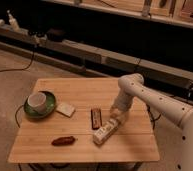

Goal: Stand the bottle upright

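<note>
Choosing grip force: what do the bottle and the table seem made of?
The bottle: probably plastic, pale, matte, with a light label. The table: wood, light, with visible board lines. The gripper hangs open at the bottle's far end.

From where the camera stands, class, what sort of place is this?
Probably a robotics lab: a wooden table, floor cables, a long bench behind. The gripper sits at the far end of the lying bottle.

Wooden table [135,146], beige floor [5,97], dark shelves [90,49]
</note>
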You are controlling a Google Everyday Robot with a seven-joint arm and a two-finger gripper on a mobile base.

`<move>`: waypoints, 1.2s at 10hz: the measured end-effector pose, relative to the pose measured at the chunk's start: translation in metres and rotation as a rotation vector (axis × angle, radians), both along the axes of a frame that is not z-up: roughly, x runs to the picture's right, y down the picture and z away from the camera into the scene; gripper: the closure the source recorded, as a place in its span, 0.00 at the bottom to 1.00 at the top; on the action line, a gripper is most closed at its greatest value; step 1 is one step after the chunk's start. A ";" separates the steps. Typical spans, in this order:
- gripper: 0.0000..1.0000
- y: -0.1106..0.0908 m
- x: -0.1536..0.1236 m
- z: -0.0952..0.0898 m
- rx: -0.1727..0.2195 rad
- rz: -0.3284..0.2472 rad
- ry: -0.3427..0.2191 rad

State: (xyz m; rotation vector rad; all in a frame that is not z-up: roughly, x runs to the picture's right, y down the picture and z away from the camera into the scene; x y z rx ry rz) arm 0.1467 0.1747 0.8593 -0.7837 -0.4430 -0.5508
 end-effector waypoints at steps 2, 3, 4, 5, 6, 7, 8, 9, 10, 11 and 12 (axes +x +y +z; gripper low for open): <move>0.35 0.002 0.002 0.003 -0.019 -0.002 0.024; 0.35 0.003 0.002 0.003 -0.025 0.000 0.027; 0.35 0.004 0.000 0.004 -0.031 0.002 0.027; 0.35 0.004 -0.003 0.004 -0.036 0.004 0.022; 0.35 0.005 -0.006 0.005 -0.037 0.002 0.018; 0.35 0.006 -0.009 0.005 -0.039 -0.002 0.012; 0.35 0.007 -0.013 0.007 -0.039 -0.010 0.008; 0.35 0.007 -0.014 0.009 -0.038 -0.020 0.009; 0.35 0.009 -0.013 0.012 -0.037 -0.027 0.014; 0.35 0.009 -0.011 0.013 -0.037 -0.027 0.021; 0.35 0.009 -0.011 0.014 -0.037 -0.027 0.025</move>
